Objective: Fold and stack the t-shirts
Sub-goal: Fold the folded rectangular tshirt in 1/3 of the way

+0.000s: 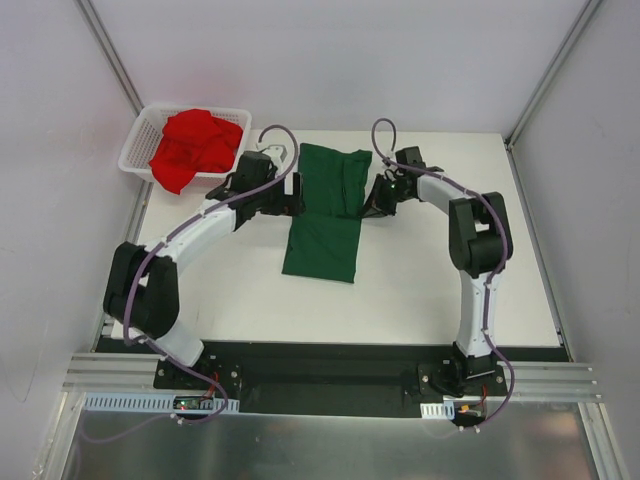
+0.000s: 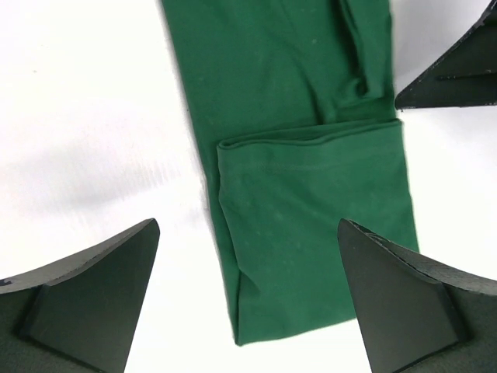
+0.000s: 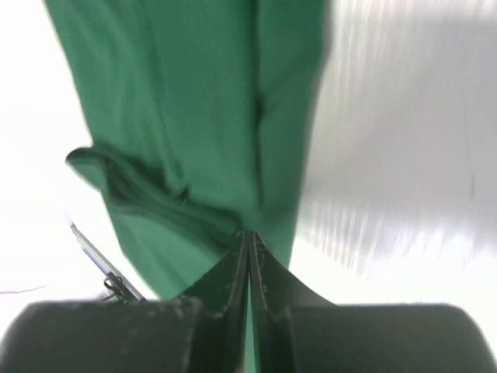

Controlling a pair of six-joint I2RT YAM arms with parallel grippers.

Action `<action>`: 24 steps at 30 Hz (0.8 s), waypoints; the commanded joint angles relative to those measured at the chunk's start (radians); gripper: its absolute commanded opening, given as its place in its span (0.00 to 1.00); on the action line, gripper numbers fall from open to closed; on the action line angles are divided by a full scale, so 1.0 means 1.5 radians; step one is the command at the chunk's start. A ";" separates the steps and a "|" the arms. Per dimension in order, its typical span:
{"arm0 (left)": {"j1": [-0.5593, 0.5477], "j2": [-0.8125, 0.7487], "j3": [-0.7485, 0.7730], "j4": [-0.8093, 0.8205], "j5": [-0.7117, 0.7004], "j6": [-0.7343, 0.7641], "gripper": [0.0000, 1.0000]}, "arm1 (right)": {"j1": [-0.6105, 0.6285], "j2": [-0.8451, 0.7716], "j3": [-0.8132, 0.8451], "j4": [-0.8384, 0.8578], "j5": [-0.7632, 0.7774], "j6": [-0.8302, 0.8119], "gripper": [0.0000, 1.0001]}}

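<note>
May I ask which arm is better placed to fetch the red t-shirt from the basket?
Probably left: the left gripper is open and nearer the basket holding the red t-shirt; the right gripper is shut on the green t-shirt.

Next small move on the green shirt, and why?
Probably open the right gripper: it looks shut on the edge of the green shirt, which lies folded on the table, while the left gripper is open above it.
</note>
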 commanded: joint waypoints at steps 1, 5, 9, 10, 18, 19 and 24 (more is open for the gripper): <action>0.006 -0.084 -0.048 -0.009 0.012 -0.019 0.99 | -0.004 -0.155 -0.038 0.003 0.023 -0.022 0.13; 0.005 -0.128 -0.103 -0.010 0.032 -0.033 0.99 | -0.004 -0.242 -0.093 -0.001 0.035 -0.023 0.27; -0.002 -0.148 -0.148 -0.012 0.045 -0.051 0.99 | 0.005 -0.317 -0.168 -0.002 0.042 -0.018 0.34; -0.006 -0.151 -0.158 -0.013 0.045 -0.059 0.99 | 0.012 -0.328 -0.191 0.001 0.053 -0.018 0.35; -0.072 -0.145 -0.231 -0.011 -0.005 -0.099 0.99 | 0.052 -0.430 -0.359 0.030 0.092 -0.001 0.36; -0.078 -0.141 -0.234 -0.009 -0.008 -0.102 0.99 | 0.058 -0.445 -0.374 0.035 0.094 0.002 0.36; -0.105 -0.112 -0.241 0.000 -0.011 -0.109 0.99 | 0.070 -0.491 -0.440 0.056 0.103 0.034 0.37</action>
